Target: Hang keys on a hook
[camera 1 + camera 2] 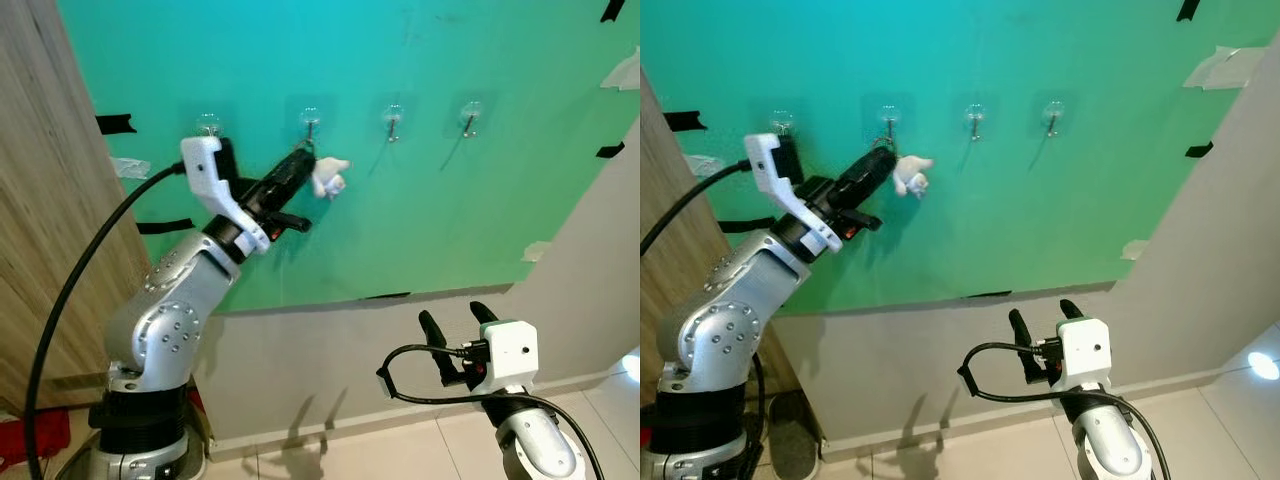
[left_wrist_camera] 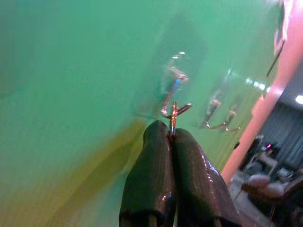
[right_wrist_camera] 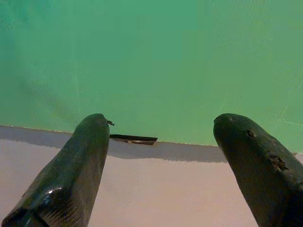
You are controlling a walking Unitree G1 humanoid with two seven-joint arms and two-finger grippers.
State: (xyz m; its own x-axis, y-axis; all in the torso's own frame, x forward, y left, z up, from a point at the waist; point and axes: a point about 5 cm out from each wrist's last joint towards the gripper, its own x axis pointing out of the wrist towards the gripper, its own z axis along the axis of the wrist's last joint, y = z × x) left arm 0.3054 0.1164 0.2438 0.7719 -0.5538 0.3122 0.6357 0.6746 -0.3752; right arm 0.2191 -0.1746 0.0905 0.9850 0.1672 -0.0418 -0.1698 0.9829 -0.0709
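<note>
From the head camera I see my left gripper (image 1: 303, 160) up at the second hook (image 1: 311, 124) on the green wall (image 1: 450, 220), a white keychain toy (image 1: 328, 177) hanging beside it. My left wrist camera shows the fingers (image 2: 156, 175) squeezed tight on the metal key ring (image 2: 173, 116), right by the hook. My right wrist camera shows my right gripper (image 3: 161, 142) spread wide, holding nothing

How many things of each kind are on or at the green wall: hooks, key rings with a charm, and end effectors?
Hooks: 4
Key ring with white charm: 1
End effectors: 1, left end effector
Total: 6
</note>
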